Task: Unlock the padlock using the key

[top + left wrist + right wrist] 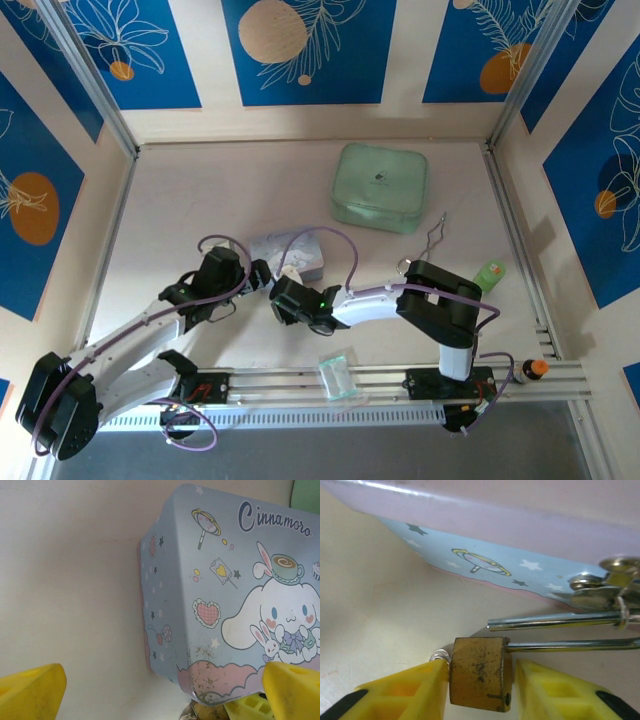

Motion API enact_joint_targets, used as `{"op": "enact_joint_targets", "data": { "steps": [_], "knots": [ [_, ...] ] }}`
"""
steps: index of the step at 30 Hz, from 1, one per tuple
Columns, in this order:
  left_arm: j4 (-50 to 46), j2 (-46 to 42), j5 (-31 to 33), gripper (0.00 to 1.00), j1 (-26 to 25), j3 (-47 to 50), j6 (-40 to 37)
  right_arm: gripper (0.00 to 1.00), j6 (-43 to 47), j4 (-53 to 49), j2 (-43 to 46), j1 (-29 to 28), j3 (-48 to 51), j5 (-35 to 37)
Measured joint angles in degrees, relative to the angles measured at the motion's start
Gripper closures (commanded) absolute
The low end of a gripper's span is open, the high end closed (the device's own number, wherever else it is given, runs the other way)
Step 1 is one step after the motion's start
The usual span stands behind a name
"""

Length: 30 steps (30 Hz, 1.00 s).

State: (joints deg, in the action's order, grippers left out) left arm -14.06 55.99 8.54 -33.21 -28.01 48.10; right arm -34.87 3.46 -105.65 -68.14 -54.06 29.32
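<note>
right tool around partly cropped padlock

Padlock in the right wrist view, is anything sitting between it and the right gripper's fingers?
Something small does. The padlock body lies between the right gripper's yellow fingers. A small silver piece sits at its end opposite the shackle, against one finger; whether that is the key, I cannot tell.

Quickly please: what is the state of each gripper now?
Left gripper: open, holding nothing.
Right gripper: straddles the padlock; whether it grips cannot be told.
</note>
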Motion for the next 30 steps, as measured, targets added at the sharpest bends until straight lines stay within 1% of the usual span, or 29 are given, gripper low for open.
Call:
{"op": "enact_joint_targets", "data": {
  "steps": [3, 6, 8, 11, 12, 18, 22, 24, 29, 30],
  "knots": [
    [0.26, 0.11, 0.04, 0.01, 0.0, 0.02, -0.04, 0.71, 0.0, 2.01, 0.26, 0.46, 1.2, -1.09],
    [0.31, 0.96, 0.28, 0.01, -0.02, 0.02, -0.26, 0.73, -0.07, 3.89, 1.09, 1.33, 2.69, -3.15],
    [0.35, 2.54, 0.96, 0.04, -0.02, 0.0, -0.48, 0.73, -0.11, 5.62, 1.62, 1.9, 4.0, -4.61],
    [1.03, 5.88, 1.77, 0.07, -0.02, -1.05, -0.7, 0.79, -0.5, 8.46, 2.51, 2.75, 6.21, -6.88],
    [1.22, 7.06, 2.14, 0.08, -0.02, -1.95, -0.9, 0.83, -0.7, 9.53, 2.82, 3.1, 6.99, -7.78],
    [1.73, 12.09, 3.17, 0.09, -0.02, -5.51, -1.77, 0.84, -1.66, 13.66, 4.76, 5.07, 10.93, -12.17],
    [2.01, 12.96, 4.15, 0.09, -0.02, -6.03, -1.79, 0.84, -2.97, 14.6, 6.14, 5.79, 12.39, -13.81],
    [2.19, 13.35, 4.42, 0.09, -0.02, -6.23, -1.79, 0.87, -3.34, 15.43, 6.6, 6.25, 13.14, -14.75],
    [2.54, 13.64, 5.05, 0.1, -0.02, -6.45, -2.19, 0.88, -5.73, 19.06, 6.97, 8.46, 15.54, -18.51],
    [2.51, 13.64, 5.27, 0.1, -0.02, -6.51, -2.25, 0.89, -6.16, 19.71, 6.97, 8.83, 15.91, -19.28]
  ]
}}
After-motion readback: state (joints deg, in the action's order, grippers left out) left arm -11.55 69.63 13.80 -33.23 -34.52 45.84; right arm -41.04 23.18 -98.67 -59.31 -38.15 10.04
